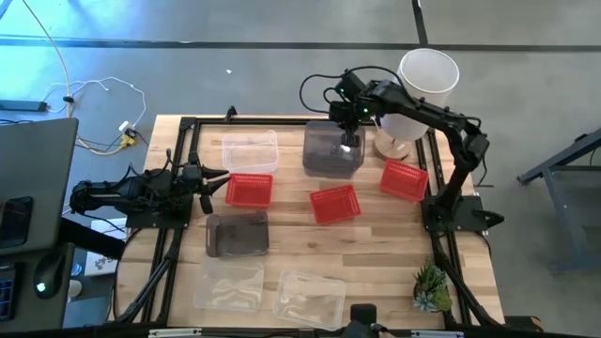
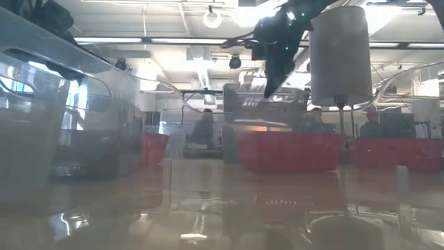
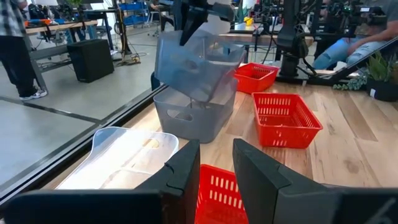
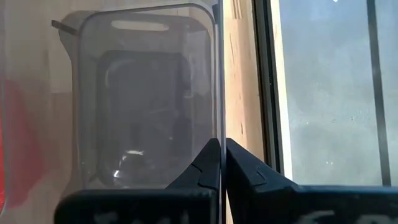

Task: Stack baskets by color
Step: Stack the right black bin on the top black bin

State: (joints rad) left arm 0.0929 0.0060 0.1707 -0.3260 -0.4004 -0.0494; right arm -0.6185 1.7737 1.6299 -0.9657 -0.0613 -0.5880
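- Right gripper (image 1: 348, 141) at the far middle of the table, fingers pinched fully together on the thin wall of a grey basket (image 3: 196, 65). Left wrist view: held basket is lifted and tilted, its lower end dipping into a second grey basket (image 3: 189, 115) that sits flat on the table.
- High view: the two read as one dark block (image 1: 332, 150), long axis running across the table.
- Third grey basket (image 1: 238, 234) near the left-middle, mouth up, long axis across the table.
- Red baskets: one (image 1: 249, 191) just in front of the left gripper (image 1: 223, 178), one (image 1: 335, 204) at centre, slightly skewed, one (image 1: 404, 179) to the right, turned at an angle.
- Clear baskets: one (image 1: 250, 151) at far left, two (image 1: 228, 285) (image 1: 309, 299) along the near edge, the right one skewed.
- Left gripper raised at the table's left side, fingers partly apart, holding nothing.
- White cylinder (image 1: 420, 89) at the far right corner; small plant (image 1: 431, 287) at the near right.
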